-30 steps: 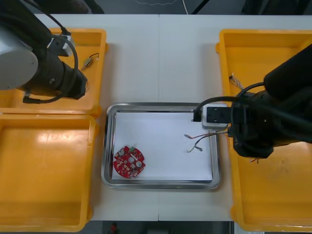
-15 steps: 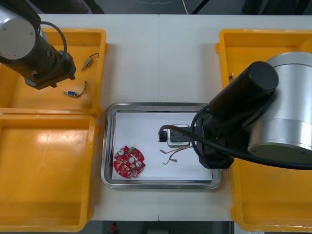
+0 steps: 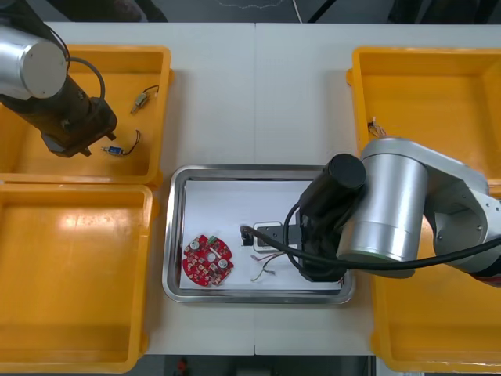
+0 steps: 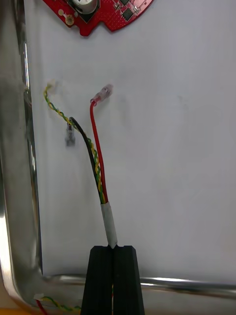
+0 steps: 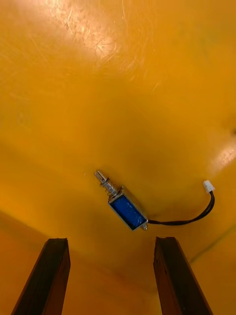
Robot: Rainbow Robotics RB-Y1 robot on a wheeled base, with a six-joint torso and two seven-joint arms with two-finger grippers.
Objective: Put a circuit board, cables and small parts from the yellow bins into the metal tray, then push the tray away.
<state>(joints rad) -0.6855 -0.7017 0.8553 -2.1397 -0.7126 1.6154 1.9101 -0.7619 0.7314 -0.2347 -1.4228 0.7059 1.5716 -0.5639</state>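
Over tray, right hand pinches cable running toward circuit board; left hand gapes over bin.

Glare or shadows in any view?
Left wrist view: glare on the yellow bin floor past the open left gripper. Right wrist view: bright streaks on the metal tray rim beside the cable in the right gripper. Front view: right arm's shell shines.

Bright overhead light; glare streaks the yellow bin floor and the metal tray rim
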